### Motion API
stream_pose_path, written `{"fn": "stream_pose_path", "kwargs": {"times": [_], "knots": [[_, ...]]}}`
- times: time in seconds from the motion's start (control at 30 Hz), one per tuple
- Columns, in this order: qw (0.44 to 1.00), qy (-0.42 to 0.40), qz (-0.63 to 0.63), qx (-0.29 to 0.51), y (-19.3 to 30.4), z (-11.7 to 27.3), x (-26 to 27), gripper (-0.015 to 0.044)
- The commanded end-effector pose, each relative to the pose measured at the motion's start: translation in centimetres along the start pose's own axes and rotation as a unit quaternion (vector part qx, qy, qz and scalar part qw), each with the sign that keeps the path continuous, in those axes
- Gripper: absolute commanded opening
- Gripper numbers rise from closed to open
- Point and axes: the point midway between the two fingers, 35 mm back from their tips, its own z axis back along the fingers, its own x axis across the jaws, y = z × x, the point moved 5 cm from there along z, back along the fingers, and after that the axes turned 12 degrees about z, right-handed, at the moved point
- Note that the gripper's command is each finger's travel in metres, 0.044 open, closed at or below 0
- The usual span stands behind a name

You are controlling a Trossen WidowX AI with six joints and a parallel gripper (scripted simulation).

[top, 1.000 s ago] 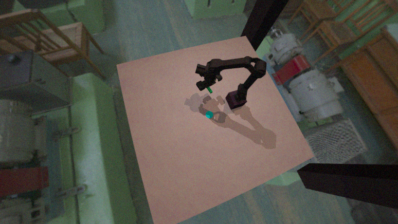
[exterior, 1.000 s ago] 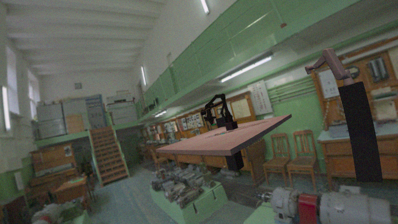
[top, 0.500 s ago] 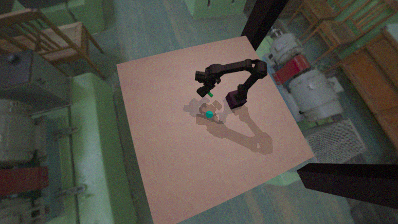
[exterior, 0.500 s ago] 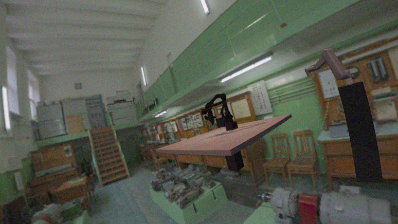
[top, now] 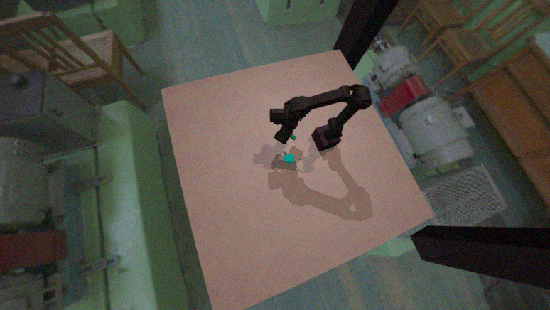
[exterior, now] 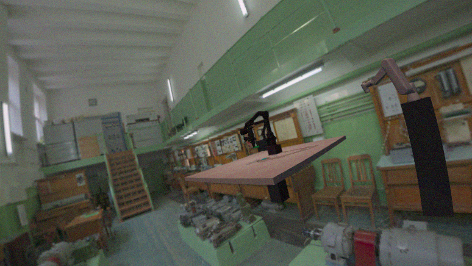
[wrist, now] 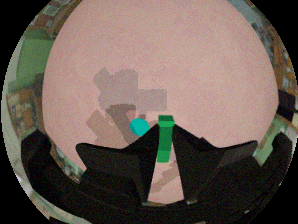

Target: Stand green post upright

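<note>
Gripper (top: 289,137) (exterior: 256,145) (wrist: 165,127) clamped on green post (top: 293,136) (exterior: 257,147) (wrist: 165,139), post held off tabletop (top: 230,230) (exterior: 237,168) (wrist: 175,60); grip pt. partly hidden by fingers. Cyan circle (top: 288,158) (exterior: 264,158) (wrist: 139,126) below gripper, off to one side, w/ shadows around. No containers seen.
</note>
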Motion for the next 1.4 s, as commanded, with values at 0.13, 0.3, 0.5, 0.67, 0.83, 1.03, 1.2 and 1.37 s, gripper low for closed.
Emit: {"fn": "stream_pose_path", "kwargs": {"times": [0.13,0.3,0.5,0.67,0.83,1.03,1.2,1.37], "knots": [[0.998,-0.003,0.057,0.001,1.1,0.3,1.8,0.0023],[0.996,-0.003,0.092,0.001,1.9,0.4,2.9,0.0023],[0.991,-0.004,0.135,0.002,2.9,0.6,4.2,0.0023],[0.985,-0.005,0.170,0.002,3.8,0.7,5.3,0.0023],[0.979,-0.006,0.206,0.003,4.7,0.8,6.3,0.0023],[0.969,-0.007,0.247,0.004,5.9,1.0,7.4,0.0023],[0.964,-0.007,0.265,0.004,6.5,1.1,7.8,0.0023],[0.962,-0.001,0.272,-0.011,6.5,0.7,8.0,0.0023]]}}
